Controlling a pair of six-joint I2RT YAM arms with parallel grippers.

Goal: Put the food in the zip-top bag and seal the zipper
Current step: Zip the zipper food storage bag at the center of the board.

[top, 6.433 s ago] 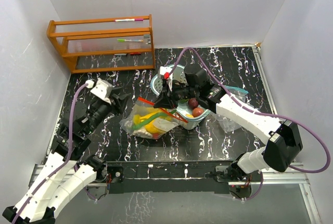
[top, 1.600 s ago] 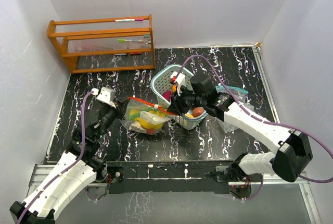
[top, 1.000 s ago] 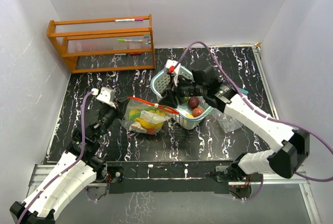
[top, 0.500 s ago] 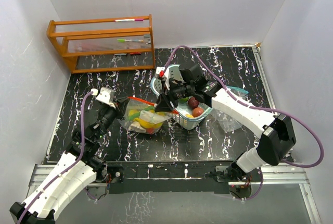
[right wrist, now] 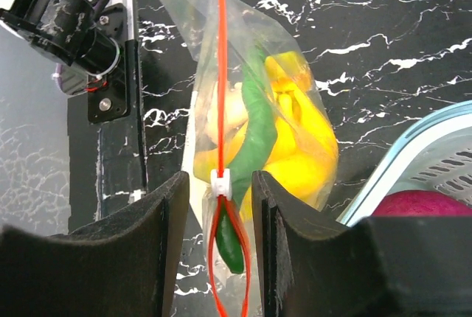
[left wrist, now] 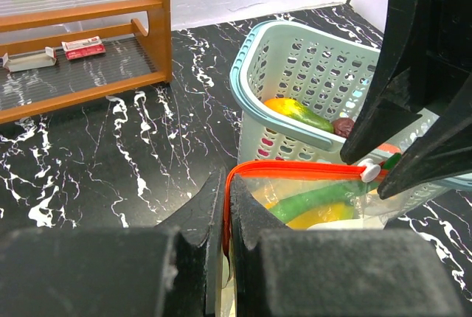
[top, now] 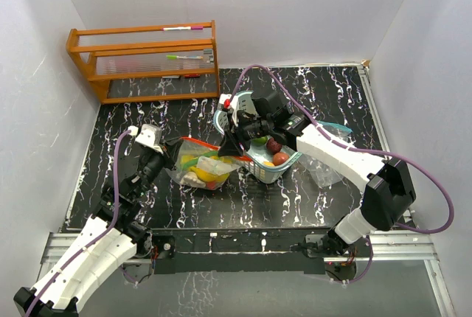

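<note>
Top external view: toward the desk's (top: 310, 199) near-left corner, the left gripper (left wrist: 226, 181) reaches in with its jaws pressed together on the end of the orange zipper (left wrist: 295, 167). The zip-top bag (top: 203, 166) lies around the desk's middle, with bananas (right wrist: 295, 133) and a green pepper (right wrist: 254, 133) inside. At the zipper's other end, the right gripper (right wrist: 220, 178) has its jaws spread on either side of the white slider (left wrist: 369, 172), close to it but not touching. Just beyond, the teal basket (left wrist: 258, 66) holds a mango (left wrist: 295, 110), a dark red fruit (top: 274, 144) and an orange-red fruit (top: 280, 158). A wooden rack (top: 140, 63) stands at the far-left corner.

The step in hand looks like pinching the slider. To do it well, the right jaws should close squarely on the slider. The left grip should keep the track taut, and any pull should run straight along the zipper line. Though fruit remains in the basket, the mouth is being sealed now.
</note>
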